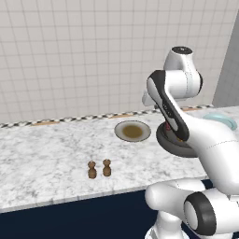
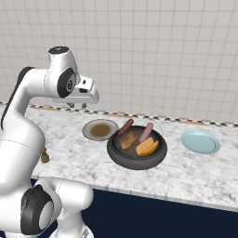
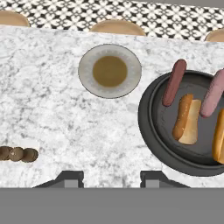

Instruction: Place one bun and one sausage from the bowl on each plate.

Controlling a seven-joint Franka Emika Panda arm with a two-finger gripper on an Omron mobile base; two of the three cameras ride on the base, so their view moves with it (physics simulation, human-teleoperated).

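1. While both plates carry no food, the white arm's two-finger gripper [image 2: 77, 106] hangs high at the upper left of the right base view, fingers [image 3: 70, 178] narrow and holding nothing.
2. Right of centre in that view, the large dark grey-black bowl [image 2: 137, 160] on the marble tabletop [image 2: 195, 172] holds two golden-tan buns [image 2: 147, 147] and two reddish-brown sausages [image 2: 126, 126].
3. A beige-grey rimmed plate with brown centre [image 2: 99, 129] sits just left of the bowl; a pale teal-blue plate [image 2: 200, 141] lies to its right.
4. Judgement: open wider, descend over one item, and close across its short width, clear of the bowl's thick rim.
5. No brands, labels or writing can be read.
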